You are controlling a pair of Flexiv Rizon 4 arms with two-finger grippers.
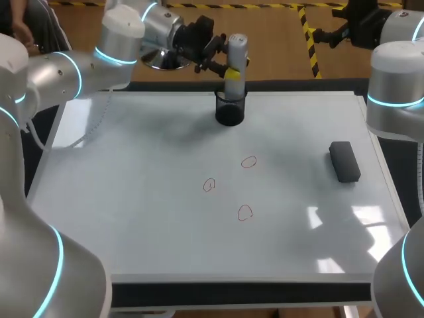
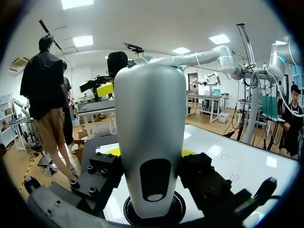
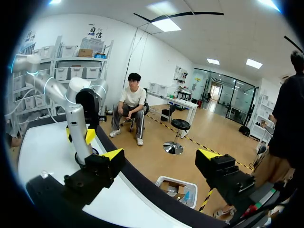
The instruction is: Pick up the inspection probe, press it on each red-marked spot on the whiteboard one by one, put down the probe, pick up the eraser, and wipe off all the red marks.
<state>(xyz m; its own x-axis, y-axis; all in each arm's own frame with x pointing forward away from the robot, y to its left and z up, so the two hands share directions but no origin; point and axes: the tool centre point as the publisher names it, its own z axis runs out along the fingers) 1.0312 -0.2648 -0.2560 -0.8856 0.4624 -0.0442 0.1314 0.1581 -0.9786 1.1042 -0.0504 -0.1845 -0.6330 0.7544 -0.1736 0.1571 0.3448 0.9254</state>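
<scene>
Your left gripper [image 1: 231,70] is clamped on the inspection probe [image 1: 236,48], which stands upright in its black holder [image 1: 230,112] at twelve o'clock on the whiteboard [image 1: 132,218]. Your right gripper [image 3: 161,154] gapes wide and empty. You are at the pick-up step, so the next move is probably to lift straight up, then go toward the red marks [image 1: 248,161] near centre.

Head camera: high behind the robot, looking down over the whiteboard [image 1: 165,232], holder [image 1: 230,111] at its far edge. Left wrist camera: just above holder, close against the probe [image 2: 151,133], facing across the board. Right wrist camera: well apart from holder, off the board's edge, looking back at it. All three share holder and probe.
</scene>
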